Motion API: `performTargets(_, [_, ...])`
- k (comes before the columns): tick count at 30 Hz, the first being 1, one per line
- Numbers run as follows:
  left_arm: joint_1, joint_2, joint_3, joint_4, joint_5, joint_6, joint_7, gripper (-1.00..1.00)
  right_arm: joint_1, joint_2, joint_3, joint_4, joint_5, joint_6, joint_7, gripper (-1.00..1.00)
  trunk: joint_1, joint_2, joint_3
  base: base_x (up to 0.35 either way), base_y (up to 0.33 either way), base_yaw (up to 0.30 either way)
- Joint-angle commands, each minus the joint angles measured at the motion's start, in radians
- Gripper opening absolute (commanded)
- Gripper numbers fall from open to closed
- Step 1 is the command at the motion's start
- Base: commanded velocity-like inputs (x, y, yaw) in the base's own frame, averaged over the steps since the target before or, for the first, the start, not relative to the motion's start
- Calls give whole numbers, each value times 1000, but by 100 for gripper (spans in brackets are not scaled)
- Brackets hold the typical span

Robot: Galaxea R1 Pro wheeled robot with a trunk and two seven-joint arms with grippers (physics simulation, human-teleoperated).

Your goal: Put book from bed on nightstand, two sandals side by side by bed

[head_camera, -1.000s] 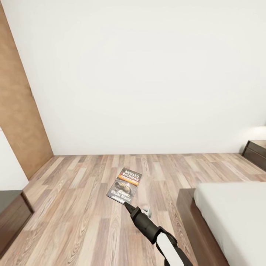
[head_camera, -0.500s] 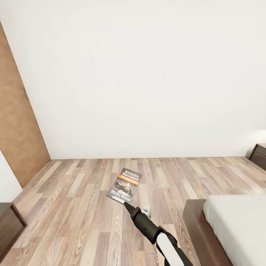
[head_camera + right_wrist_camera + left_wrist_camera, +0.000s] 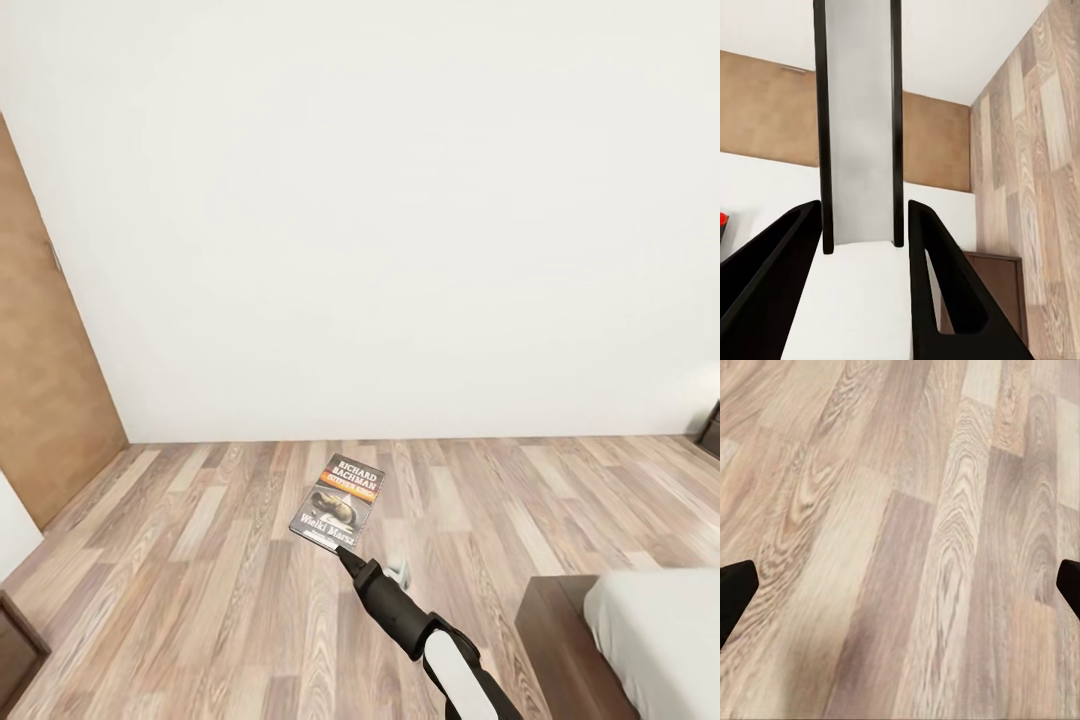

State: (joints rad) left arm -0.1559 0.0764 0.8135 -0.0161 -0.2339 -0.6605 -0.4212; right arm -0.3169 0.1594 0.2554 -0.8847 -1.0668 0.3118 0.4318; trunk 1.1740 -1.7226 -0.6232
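Note:
My right gripper (image 3: 345,552) is shut on the book (image 3: 338,503) and holds it by its near edge above the wood floor, cover up, with an orange band and white lettering. In the right wrist view the book (image 3: 859,127) stands edge-on between the two black fingers (image 3: 945,285). My left gripper (image 3: 900,592) is open over bare floor planks, with nothing between its fingertips (image 3: 735,592). A corner of the bed (image 3: 650,640) with its grey mattress is at the lower right. A sliver of the nightstand (image 3: 713,430) sits at the far right edge. The two sandals are out of view.
A white wall (image 3: 400,220) runs across ahead, with a brown door (image 3: 45,400) at the left. The corner of a dark wooden piece of furniture (image 3: 15,645) pokes in at the lower left. Wood-plank floor (image 3: 200,560) stretches between it and the bed.
The whole head view has moved forward: the bed, nightstand and the dark furniture have slid toward the picture's edges. The book stays in my right gripper in the same pose.

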Motion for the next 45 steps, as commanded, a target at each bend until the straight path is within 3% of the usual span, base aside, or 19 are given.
performTargets(1, [-1, 0, 9, 1, -7, -2, -4, 100, -1, 0, 0, 0, -13, 7, 0, -100, 1, 0, -1, 343, 79, 0])
performTargets(18, [-1, 0, 9, 1, -7, -2, -4, 100, -1, -1, -1, 0, -12, 8, 21, -100, 1, 0, -1, 343, 80, -22])
performTargets(45, [-1, 0, 9, 1, -7, -2, -4, 100, -1, -1, -1, 0, -12, 9, 28, -100, 1, 0, -1, 326, 165, -251])
